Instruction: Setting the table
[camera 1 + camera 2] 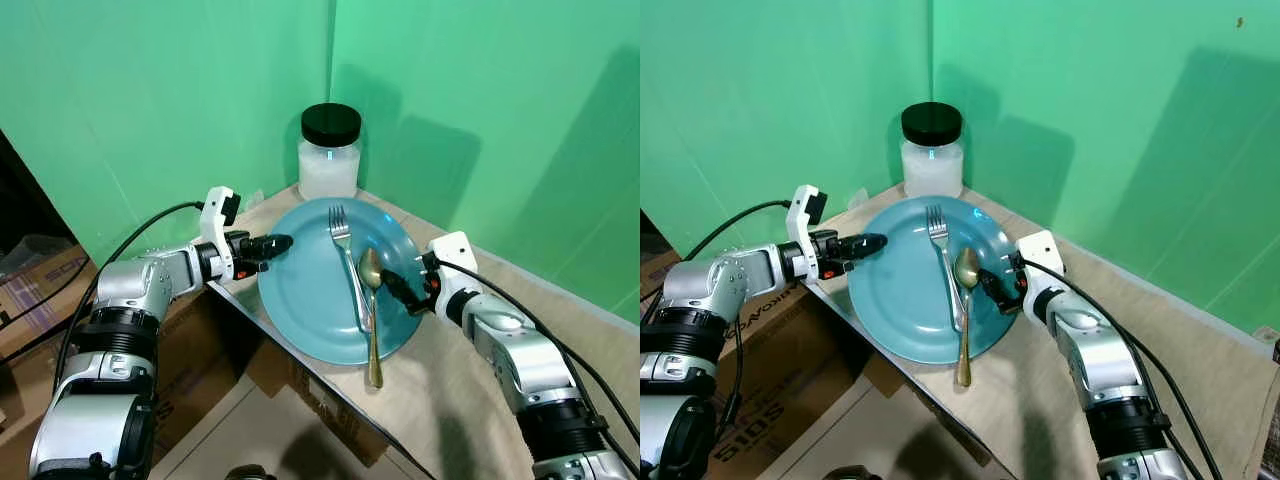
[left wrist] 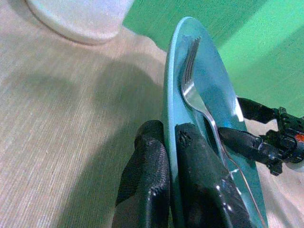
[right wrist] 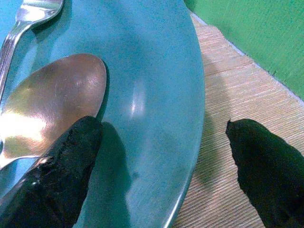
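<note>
Blue plate [image 1: 310, 300] is held above the beige tablecloth [image 1: 470, 400] at the table's near edge, fork [image 1: 345, 250] and spoon [image 1: 371, 300] lying in it, long axes running far-to-near. L gripper [image 1: 278, 242] pinched on the plate's left rim. R gripper [image 3: 161, 156] spread wide, one finger over the plate by the spoon bowl, other off the rim. R arm nearer the spoon, likely next pick. Black-lidded jar [image 1: 329, 150] stands behind.

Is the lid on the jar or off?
On. The black lid sits on top of the jar, which stands upright behind the blue plate.
</note>
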Robot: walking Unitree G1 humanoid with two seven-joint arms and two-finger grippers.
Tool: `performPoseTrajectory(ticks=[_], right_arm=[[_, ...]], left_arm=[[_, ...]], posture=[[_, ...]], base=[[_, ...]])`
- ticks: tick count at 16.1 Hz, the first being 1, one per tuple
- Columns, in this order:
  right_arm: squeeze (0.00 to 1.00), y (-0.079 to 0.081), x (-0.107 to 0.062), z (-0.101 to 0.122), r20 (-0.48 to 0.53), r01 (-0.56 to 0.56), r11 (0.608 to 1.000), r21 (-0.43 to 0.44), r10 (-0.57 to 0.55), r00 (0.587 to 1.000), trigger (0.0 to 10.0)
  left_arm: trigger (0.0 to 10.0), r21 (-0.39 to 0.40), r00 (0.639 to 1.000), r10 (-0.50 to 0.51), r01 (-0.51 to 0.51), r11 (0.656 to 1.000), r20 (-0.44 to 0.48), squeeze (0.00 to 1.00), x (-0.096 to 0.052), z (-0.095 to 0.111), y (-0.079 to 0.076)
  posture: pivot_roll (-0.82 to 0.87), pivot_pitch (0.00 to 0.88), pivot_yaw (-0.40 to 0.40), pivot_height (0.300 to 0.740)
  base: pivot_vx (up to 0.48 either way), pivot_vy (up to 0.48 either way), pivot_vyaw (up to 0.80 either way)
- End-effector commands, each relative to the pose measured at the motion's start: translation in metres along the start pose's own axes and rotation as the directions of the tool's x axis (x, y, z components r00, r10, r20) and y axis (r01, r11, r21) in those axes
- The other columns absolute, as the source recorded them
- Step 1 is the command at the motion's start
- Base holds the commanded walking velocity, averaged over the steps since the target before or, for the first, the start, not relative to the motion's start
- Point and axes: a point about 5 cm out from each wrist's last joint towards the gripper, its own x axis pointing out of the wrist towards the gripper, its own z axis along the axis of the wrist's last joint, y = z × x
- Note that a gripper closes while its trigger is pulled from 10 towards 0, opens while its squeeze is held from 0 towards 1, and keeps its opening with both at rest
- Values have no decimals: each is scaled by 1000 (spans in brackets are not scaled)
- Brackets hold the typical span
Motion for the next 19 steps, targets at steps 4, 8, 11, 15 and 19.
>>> performPoseTrajectory(ticks=[4,8,11,15,19], right_arm=[[0,-13,0,-2,-46,55,998,0,-55,997,10000],[0,-20,-1,2,-26,94,996,3,-94,995,10000],[0,-29,-4,8,4,141,990,12,-141,990,10000],[0,-38,-6,14,31,182,983,19,-182,983,10000],[0,-41,-8,15,45,202,979,26,-203,978,10000]], left_arm=[[0,49,995,95,-95,994,14,0,6,9,3],[0,34,986,152,-155,987,64,0,11,20,3],[0,56,974,194,-202,978,117,0,16,30,2],[0,129,973,185,-204,970,140,0,21,38,-5],[0,330,975,165,-206,921,149,0,27,46,-16]], posture=[[145,0,-4,740],[141,0,-2,740],[140,0,-3,740],[139,0,-4,740],[137,0,0,740]], base=[[0,0,0],[0,0,0],[0,0,0],[0,0,0],[0,0,0]])
